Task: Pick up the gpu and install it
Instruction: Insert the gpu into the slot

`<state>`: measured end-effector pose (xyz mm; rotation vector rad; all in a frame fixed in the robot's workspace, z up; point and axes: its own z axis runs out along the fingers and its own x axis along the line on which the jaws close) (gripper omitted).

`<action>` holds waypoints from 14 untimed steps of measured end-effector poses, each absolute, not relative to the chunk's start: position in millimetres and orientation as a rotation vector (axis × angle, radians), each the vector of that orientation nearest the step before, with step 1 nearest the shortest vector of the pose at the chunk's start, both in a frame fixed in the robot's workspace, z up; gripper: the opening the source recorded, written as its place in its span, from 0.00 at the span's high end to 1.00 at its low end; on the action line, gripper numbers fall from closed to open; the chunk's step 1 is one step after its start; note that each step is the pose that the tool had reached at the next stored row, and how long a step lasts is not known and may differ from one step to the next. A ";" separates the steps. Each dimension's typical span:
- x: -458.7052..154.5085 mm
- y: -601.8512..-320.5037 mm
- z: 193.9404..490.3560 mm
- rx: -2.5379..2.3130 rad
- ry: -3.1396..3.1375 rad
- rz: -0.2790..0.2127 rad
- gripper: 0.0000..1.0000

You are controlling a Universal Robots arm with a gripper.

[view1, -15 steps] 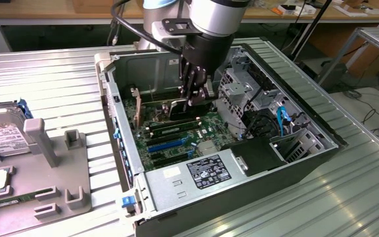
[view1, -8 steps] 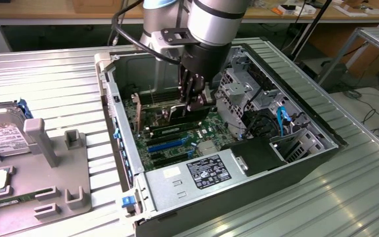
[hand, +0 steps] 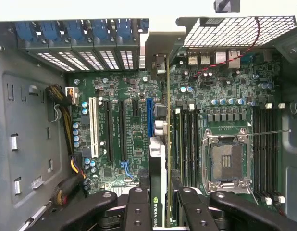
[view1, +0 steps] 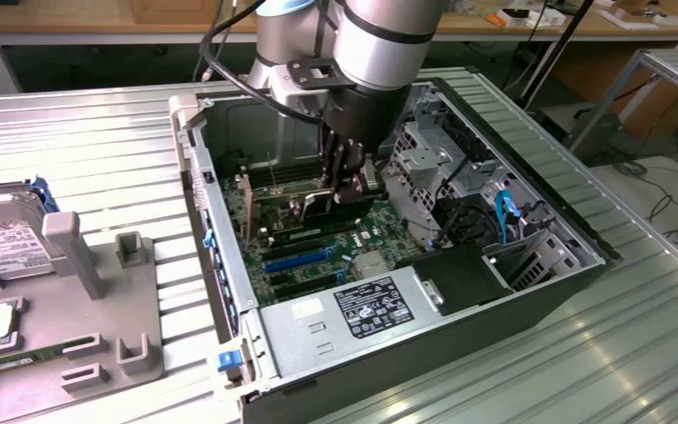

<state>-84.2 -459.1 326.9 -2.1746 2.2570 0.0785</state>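
Gripper [view1: 348,179] narrowed, clamped on the gpu [view1: 304,208], low inside the open case [view1: 528,291] over the motherboard. Wrist view: gpu [hand: 158,187] edge-on between fingers [hand: 137,208], just beside the blue slot [hand: 149,118]. My worry: slight misalignment jams the card edge or bracket.

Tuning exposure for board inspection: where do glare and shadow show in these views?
Exterior view: glare streaks the ribbed metal table; the motherboard lies dim under the arm. Wrist view: the strip beyond the case is washed out white, the motherboard is evenly lit, the gripper is dark around the gpu.
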 end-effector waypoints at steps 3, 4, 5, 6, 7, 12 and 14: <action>-84.2 -459.1 326.8 -2.174 2.257 0.079 0.73; -84.2 -458.8 326.7 -2.174 2.257 0.079 0.73; -84.3 -457.7 326.6 -2.173 2.257 0.079 0.73; -84.2 -456.6 326.7 -2.174 2.258 0.079 0.73; -84.2 -455.9 326.5 -2.174 2.257 0.079 0.73; -84.1 -452.4 325.9 -2.174 2.257 0.079 0.73; -84.0 -450.0 325.9 -2.173 2.257 0.080 0.73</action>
